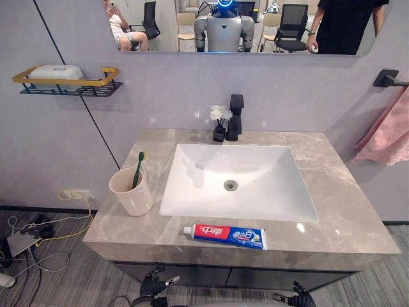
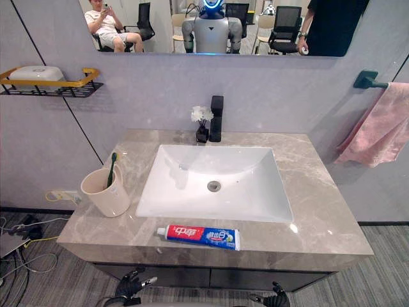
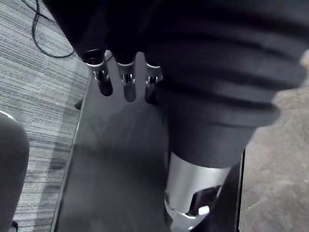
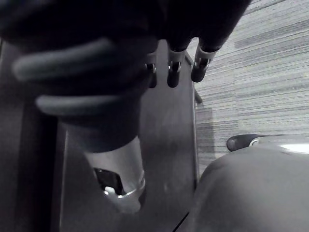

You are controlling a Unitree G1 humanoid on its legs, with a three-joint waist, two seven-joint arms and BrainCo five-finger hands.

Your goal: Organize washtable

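Toothpaste tube [image 1: 231, 236], flat and glossy, red at one end and blue at the other, lies on the front strip of the bench [image 1: 358, 217]. It lies along the front edge, just before the sink [image 1: 268, 192]. The bench is polished grey-brown stone with pale veins. The sink is white, smooth and rectangular, with a round metal drain in the middle.

Left of the sink stands a round beige cup [image 1: 132, 195], and a green toothbrush [image 1: 137, 167] leans in it. Behind the sink are an angular black faucet [image 1: 234, 116] and a small dark vase with white flowers [image 1: 220, 121].

Both hands hang below the front edge of the bench, the left hand [image 1: 155, 283] under its left part and the right hand [image 1: 295, 298] under its right part. Their fingers are relaxed and hold nothing. The toothpaste tube lies above and between them, apart from both.
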